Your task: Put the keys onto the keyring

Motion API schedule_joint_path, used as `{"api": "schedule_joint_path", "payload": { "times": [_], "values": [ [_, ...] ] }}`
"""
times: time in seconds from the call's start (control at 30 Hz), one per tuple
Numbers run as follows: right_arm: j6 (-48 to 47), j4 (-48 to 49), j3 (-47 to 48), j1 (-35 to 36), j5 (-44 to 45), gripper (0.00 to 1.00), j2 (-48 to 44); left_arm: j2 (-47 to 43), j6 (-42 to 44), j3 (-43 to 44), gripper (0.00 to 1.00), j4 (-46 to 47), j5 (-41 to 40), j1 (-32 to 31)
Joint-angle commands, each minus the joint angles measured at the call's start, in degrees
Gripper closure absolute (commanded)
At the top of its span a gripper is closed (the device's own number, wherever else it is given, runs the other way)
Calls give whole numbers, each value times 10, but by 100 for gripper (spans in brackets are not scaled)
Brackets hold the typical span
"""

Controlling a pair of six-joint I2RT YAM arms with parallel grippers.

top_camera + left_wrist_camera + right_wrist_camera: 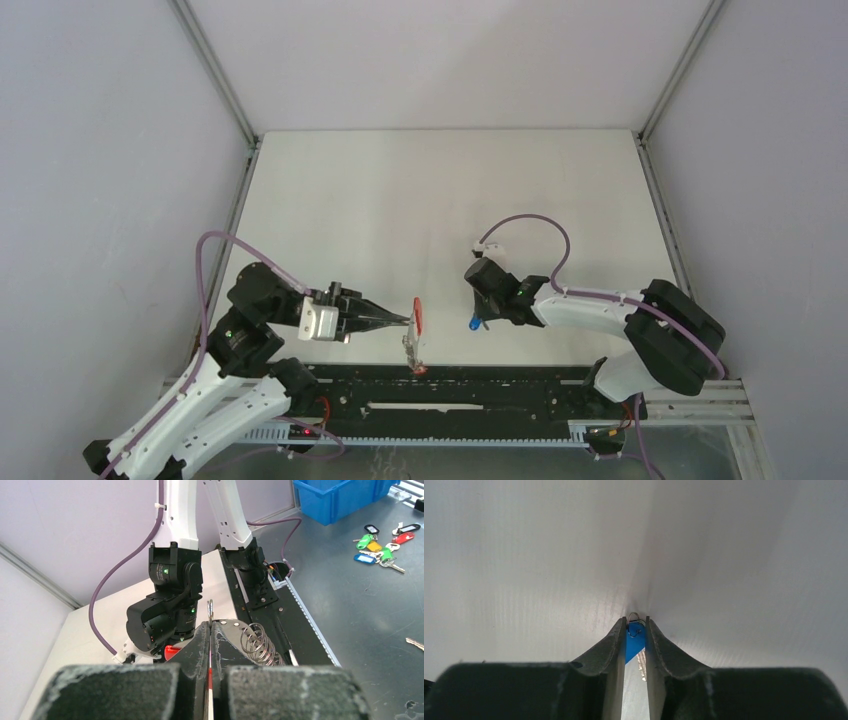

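High over the near edge of a white bench [400,200], the left hand [406,320] is pinched fully closed on the thin red band of the keyring [417,316]. The keyring's cluster of silver rings hangs just beside and below the hand's tip. A little to the right, apart from the keyring, the right hand [478,320] points downward. Its fingers [609,645] are set narrowly, clamping the blue-tagged key [634,639], with a small wire ring showing at the tag's tip.

Pale grey walls [100,150] with metal corner posts enclose the bench. A black rail [500,385] runs along the bench's front. Beyond the bench, on a dark grey surface [360,610], stands a blue bin [345,500], its contents hidden. Loose coloured key tags [382,545] lie near it.
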Motion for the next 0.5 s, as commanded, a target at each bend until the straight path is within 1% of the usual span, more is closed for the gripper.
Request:
{"api": "schedule_joint_path", "payload": {
  "times": [0.0,0.27,0.4,0.47],
  "values": [
    [5,12,-4,0,11,75,7,-6,1,20,100,15,-10,3],
    [1,16,-4,-1,10,81,2,-5,-2,21,100,15,-8,3],
    [1,15,-4,-1,10,91,2,-6,-1,20,100,15,-9,3],
    [1,11,-4,-1,12,99,2,-6,-1,21,100,13,-9,3]
  ]
}}
